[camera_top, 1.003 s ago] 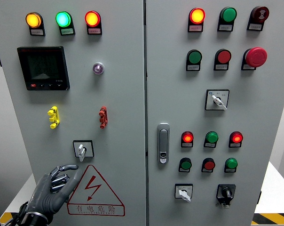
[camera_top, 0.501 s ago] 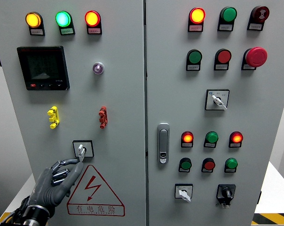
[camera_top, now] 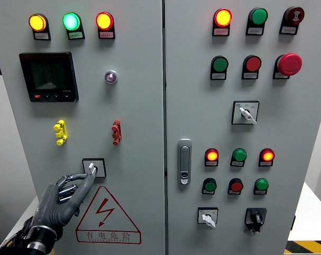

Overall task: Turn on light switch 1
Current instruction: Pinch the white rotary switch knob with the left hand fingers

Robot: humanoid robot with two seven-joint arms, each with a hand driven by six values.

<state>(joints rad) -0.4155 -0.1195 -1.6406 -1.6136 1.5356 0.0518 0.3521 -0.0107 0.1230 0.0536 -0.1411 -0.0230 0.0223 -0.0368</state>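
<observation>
1. Left hand point(camera_top: 62, 197): dark grey, entering at 7 o'clock of the frame; fingers nearly closed, thumb and index fingertip point(camera_top: 91, 176) raised toward 1 o'clock and pinching the knob of the switch.
2. Switch point(camera_top: 93, 168): white rotary knob on a black square plate, low on the left door, at 1 o'clock from the hand; knob pointing roughly toward 11 o'clock.
3. Warning triangle point(camera_top: 108, 217): red outline with lightning bolt, directly at 6 o'clock from the switch, just beside the hand at its 3 o'clock.
4. Yellow toggle point(camera_top: 59, 132) and red toggle point(camera_top: 116, 132): at 11 and 1 o'clock above the switch.
5. Meter point(camera_top: 49, 76): black display, farther up toward 11 o'clock.
6. Lamps point(camera_top: 71, 22): amber, green and red, lit, in a row at 12 o'clock along the top of the left door.
7. Door handle point(camera_top: 185, 161): chrome, at 3 o'clock from the switch, on the right door.
8. Right door: lamps, push buttons, a red mushroom button point(camera_top: 289, 64) at 1 o'clock and further selector switches.
</observation>
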